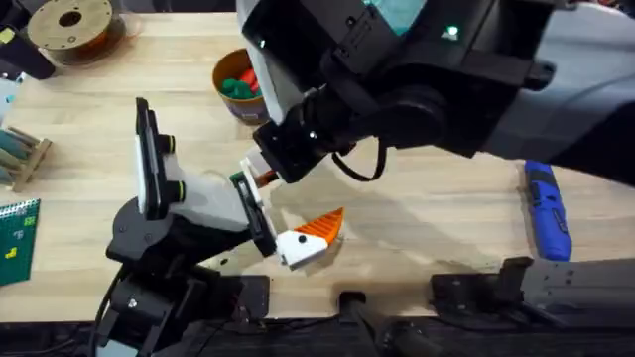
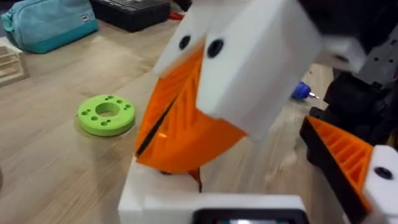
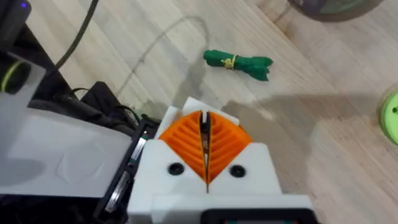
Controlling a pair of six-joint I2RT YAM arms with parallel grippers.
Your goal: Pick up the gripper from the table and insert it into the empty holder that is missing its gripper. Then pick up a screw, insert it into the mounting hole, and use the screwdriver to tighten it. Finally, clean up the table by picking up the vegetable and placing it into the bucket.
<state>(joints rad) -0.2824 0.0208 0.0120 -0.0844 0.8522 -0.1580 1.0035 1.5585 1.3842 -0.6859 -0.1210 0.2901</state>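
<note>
Right gripper (image 3: 205, 146) sits with its two orange ribbed pads pressed flat together, a thin dark seam running between them, each pad bolted to a blocky white base with black screw heads. It hovers low over the pale wood-grain worktop (image 3: 311, 143), right beside the left arm's smooth white housing (image 3: 56, 155).

Out beyond those shut pads lies the vegetable (image 3: 239, 62), a dark green leafy toy bundled with a yellowish tie. Its long axis lies flat on the worktop, the frilled end pointing away from the left arm's housing. It rests well apart from the fingertips, nothing touching it.

Left gripper (image 1: 298, 238) shows from overhead near the worktop's middle, a white angular block carrying an orange ribbed wedge that tapers toward the right. In its own wrist view the white block and orange wedge loom close, and whether its fingers are apart or together, I cannot tell.

Over at the right edge lies the screwdriver (image 1: 547, 210), a stubby bright blue cylinder, long axis running away from the robot's bases, clear of both arms. Up near the far side sits the bucket (image 1: 238, 84), round and yellow-orange, with red and green toy pieces inside. A flat bright green ring (image 2: 106, 114) with small holes lies on the wood.
</note>
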